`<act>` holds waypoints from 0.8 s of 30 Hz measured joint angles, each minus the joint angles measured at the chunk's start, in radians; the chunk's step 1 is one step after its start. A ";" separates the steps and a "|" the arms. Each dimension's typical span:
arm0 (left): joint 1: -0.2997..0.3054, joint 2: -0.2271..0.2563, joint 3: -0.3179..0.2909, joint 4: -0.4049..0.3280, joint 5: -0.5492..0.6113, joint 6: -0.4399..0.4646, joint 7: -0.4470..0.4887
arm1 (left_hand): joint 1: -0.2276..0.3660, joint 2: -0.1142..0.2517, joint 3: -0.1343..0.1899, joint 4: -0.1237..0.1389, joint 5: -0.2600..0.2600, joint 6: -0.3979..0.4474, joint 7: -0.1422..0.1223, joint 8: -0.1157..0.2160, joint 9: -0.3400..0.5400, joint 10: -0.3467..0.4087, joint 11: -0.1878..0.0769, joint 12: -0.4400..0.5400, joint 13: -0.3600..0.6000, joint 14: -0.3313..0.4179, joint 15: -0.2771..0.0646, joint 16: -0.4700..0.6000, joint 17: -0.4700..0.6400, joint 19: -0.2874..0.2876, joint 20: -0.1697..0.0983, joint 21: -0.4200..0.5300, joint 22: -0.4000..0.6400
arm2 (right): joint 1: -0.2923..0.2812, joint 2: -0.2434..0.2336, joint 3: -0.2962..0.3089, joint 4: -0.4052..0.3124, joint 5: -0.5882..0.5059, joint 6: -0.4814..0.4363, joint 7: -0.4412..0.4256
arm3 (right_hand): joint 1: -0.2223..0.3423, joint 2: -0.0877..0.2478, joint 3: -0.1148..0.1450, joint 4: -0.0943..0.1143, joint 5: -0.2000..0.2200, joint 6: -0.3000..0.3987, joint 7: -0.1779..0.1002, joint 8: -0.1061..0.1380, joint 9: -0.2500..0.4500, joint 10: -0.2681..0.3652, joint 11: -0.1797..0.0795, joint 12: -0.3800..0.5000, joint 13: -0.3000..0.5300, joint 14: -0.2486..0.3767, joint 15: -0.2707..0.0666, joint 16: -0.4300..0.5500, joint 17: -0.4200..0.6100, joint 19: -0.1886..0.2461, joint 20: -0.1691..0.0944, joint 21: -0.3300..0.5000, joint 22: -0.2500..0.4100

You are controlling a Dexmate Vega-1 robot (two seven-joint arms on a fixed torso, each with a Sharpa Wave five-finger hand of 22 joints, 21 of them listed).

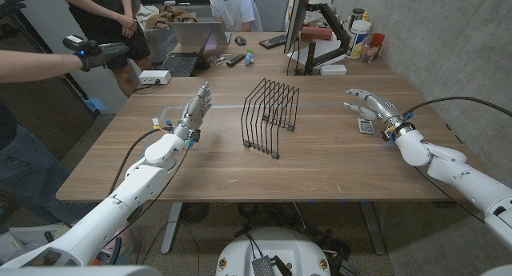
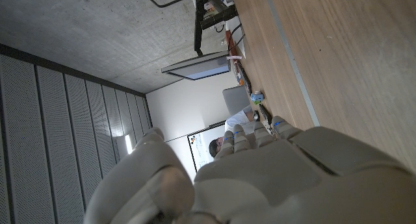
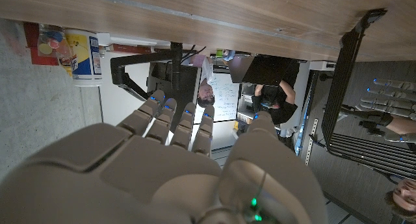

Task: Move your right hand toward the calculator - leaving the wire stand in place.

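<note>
The right hand (image 1: 370, 105) hovers just above the calculator (image 1: 366, 126), fingers spread, holding nothing. The wire stand (image 1: 270, 116) stands upright beside it, well apart. Beyond the stand, the left hand (image 1: 193, 112) is open too.

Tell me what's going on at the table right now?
The robot's right hand sits open by the calculator, fingers stretched out just past it and holding nothing. The black wire stand stands upright mid-table, untouched, well apart from both hands. The left hand waits open on the other side of the stand. People stand behind the wooden table.
</note>
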 measured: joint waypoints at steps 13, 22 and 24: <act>0.004 0.002 -0.001 -0.004 0.000 -0.002 0.000 | 0.000 0.000 -0.003 -0.003 -0.004 0.000 0.000 0.000 0.000 0.000 0.000 0.000 0.000 -0.005 0.005 0.000 0.000 0.000 0.000 0.000 0.000 | 0.007 -0.002 -0.013 0.003 -0.019 -0.007 0.008 | 0.000 0.000 0.000 0.000 0.000 0.005 -0.005 0.000 0.005 0.002 -0.002 0.000 0.000 0.000 0.000 0.000 0.000 0.004 0.004 0.000 0.000; 0.003 0.002 -0.001 -0.004 0.001 -0.004 -0.001 | 0.004 0.004 -0.004 -0.004 -0.004 0.004 0.004 0.000 0.000 0.000 0.000 0.000 0.000 -0.005 0.005 0.000 0.000 0.000 0.000 0.000 0.000 | 0.022 -0.001 -0.026 0.029 -0.036 -0.010 0.007 | 0.000 0.000 0.000 0.000 0.000 0.018 -0.018 0.000 0.005 0.004 -0.004 0.000 0.000 0.000 0.000 0.000 0.000 0.004 0.004 0.000 0.000; 0.003 0.002 -0.001 -0.004 0.003 -0.004 -0.001 | 0.004 0.004 -0.004 -0.004 -0.004 0.004 0.003 0.000 0.000 0.000 0.000 0.000 0.000 -0.005 0.005 0.000 0.000 0.000 0.000 0.000 0.000 | 0.027 0.001 -0.030 0.036 -0.036 -0.010 0.007 | 0.000 0.000 0.000 0.000 0.000 0.028 -0.027 0.009 0.005 0.004 -0.004 0.000 0.000 0.000 0.000 0.000 0.000 0.004 0.004 0.000 0.000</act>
